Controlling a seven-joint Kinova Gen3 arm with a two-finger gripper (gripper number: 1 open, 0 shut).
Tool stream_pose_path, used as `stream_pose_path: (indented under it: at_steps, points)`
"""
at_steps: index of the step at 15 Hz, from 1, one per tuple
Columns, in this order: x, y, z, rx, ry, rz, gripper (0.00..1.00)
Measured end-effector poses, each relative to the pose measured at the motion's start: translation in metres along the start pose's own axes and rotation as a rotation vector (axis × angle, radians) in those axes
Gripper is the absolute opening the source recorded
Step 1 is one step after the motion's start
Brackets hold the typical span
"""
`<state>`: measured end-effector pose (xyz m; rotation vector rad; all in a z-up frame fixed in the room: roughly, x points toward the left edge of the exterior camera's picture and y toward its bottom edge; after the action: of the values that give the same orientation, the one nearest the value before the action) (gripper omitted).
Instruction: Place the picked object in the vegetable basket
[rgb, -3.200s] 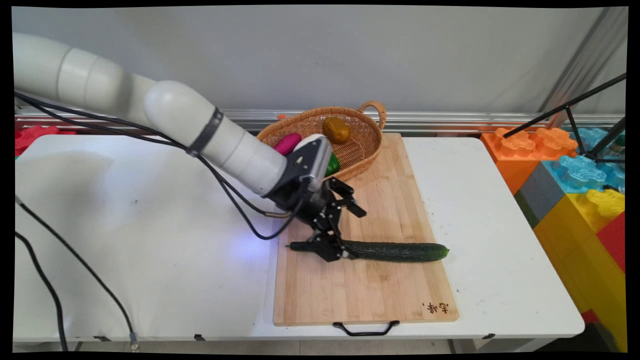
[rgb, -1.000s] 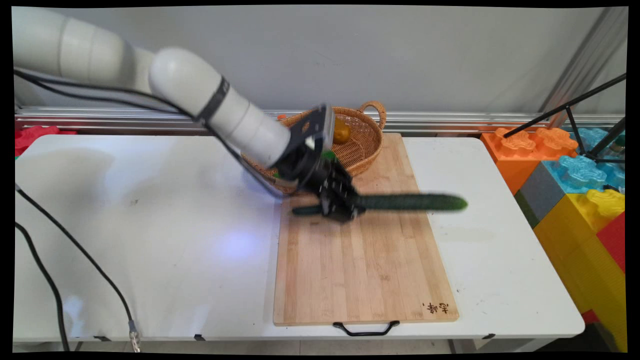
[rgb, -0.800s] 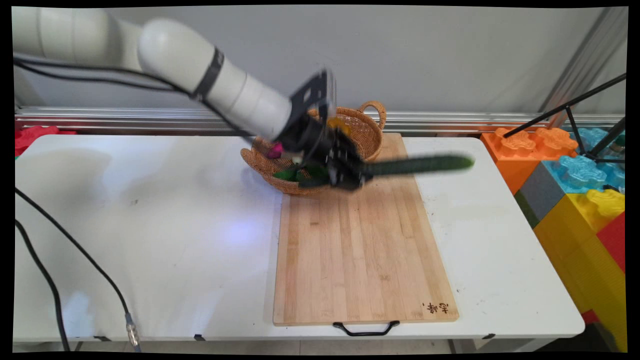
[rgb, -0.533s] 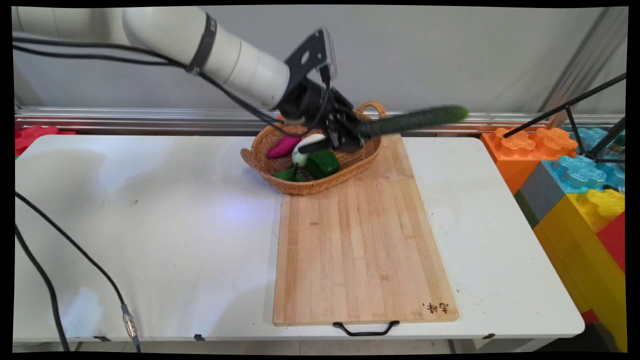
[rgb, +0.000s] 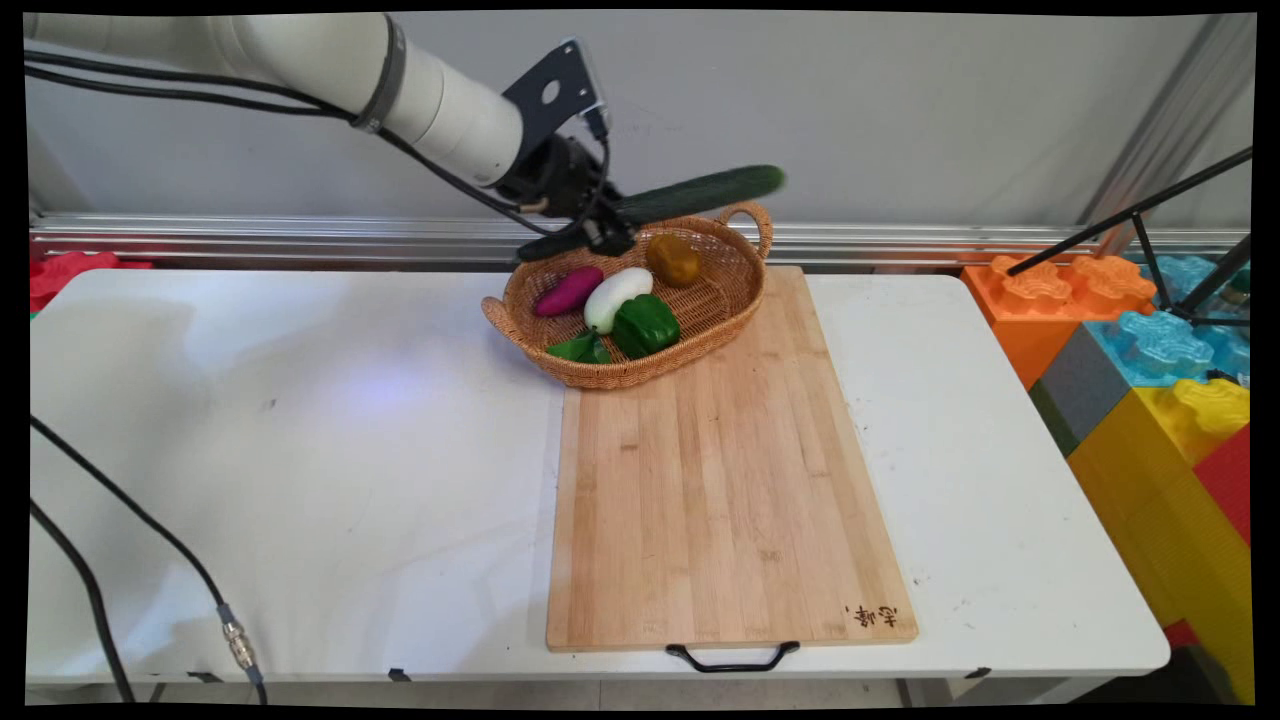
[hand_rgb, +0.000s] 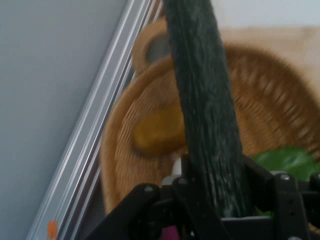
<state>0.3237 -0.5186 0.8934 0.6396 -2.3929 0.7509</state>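
Note:
My gripper (rgb: 600, 222) is shut on a long dark green cucumber (rgb: 700, 192) near its stem end, holding it in the air over the far rim of a wicker basket (rgb: 730, 300). The cucumber slants up to the right. In the hand view the cucumber (hand_rgb: 205, 100) runs up from between the gripper (hand_rgb: 215, 200) fingers, over the basket (hand_rgb: 120, 150). In the basket lie a purple eggplant (rgb: 568, 291), a white vegetable (rgb: 617, 297), a green pepper (rgb: 645, 325), a yellow-brown potato (rgb: 672, 259) and a green leafy piece (rgb: 580, 348).
A bamboo cutting board (rgb: 725, 480) with a black handle (rgb: 732, 658) lies bare in front of the basket. Large coloured toy blocks (rgb: 1150, 380) stand off the table's right side. Black cables (rgb: 120, 520) trail across the table's left front. A metal rail (rgb: 300, 240) runs along the back.
The gripper closed on the cucumber lying on the cutting board, lifted it and carried it back and leftward to above the basket. The board is now bare.

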Motion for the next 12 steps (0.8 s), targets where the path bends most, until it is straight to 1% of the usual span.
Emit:
stream_pose_path:
  at_steps: [1, 3, 5, 7, 8, 10, 12]
  points:
    - [-0.010, -0.005, 0.005, 0.016, -0.027, -0.021, 0.00]
    - [-0.025, -0.011, 0.016, 0.029, -0.062, -0.051, 0.00]
    - [-0.043, -0.018, 0.030, 0.032, -0.097, -0.094, 0.00]
    - [-0.053, -0.022, 0.039, 0.031, -0.112, -0.122, 0.00]
    - [-0.056, -0.023, 0.042, 0.029, -0.116, -0.131, 1.00]
    - [-0.062, -0.025, 0.047, 0.021, -0.120, -0.150, 1.00]
    - [-0.062, -0.024, 0.051, 0.001, -0.113, -0.166, 1.00]
